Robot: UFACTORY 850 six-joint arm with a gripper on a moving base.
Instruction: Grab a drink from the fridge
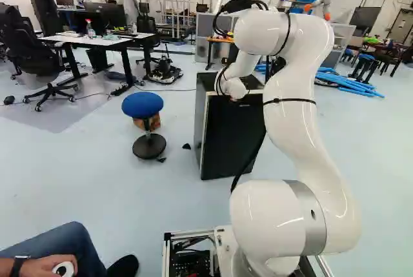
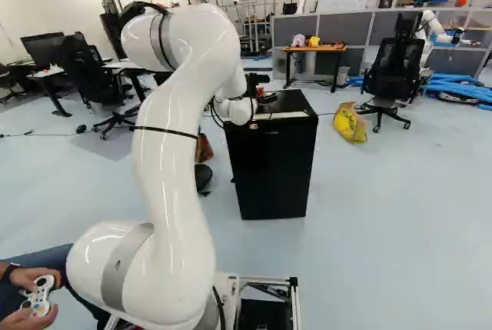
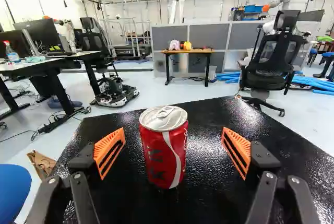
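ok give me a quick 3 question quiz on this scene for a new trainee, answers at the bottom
1. True or false: the red can stands upright on top of the black fridge.
2. Fill in the blank: the gripper is ____, with a gap between the can and each finger.
3. Multiple choice: what colour is the seat of the round stool in the left base view?
A) yellow
B) blue
C) orange

Key: 1 true; 2 open; 3 B
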